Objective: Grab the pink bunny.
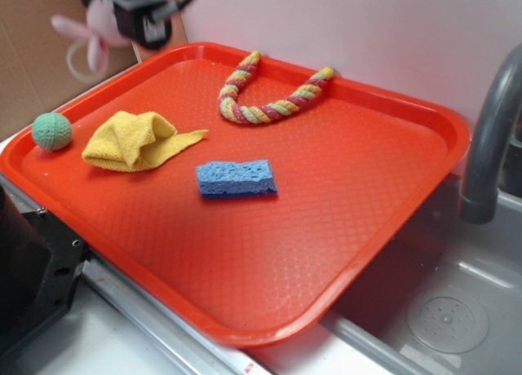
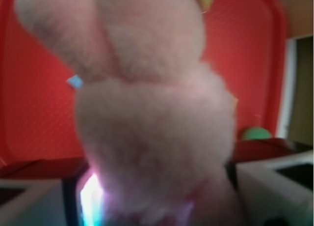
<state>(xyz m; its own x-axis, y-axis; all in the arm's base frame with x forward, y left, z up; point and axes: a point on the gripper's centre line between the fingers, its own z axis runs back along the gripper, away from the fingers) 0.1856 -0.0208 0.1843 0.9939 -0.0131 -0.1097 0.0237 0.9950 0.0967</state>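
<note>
The pink bunny (image 1: pixel 91 26) is a fuzzy pale-pink plush with a whitish cord loop. It hangs in the air past the far left corner of the red tray (image 1: pixel 367 196), at the top left of the exterior view. My gripper (image 1: pixel 122 20) is shut on it, with the black gripper body just to its right. In the wrist view the pink bunny (image 2: pixel 152 118) fills most of the frame between the jaws, blurred and close. The fingers are in plain view on both sides of it.
On the tray lie a green ball (image 1: pixel 52 131), a crumpled yellow cloth (image 1: pixel 134 140), a blue sponge (image 1: pixel 236 178) and a striped rope toy (image 1: pixel 269 94). A grey faucet (image 1: pixel 489 130) and a metal sink (image 1: pixel 449 310) are at the right.
</note>
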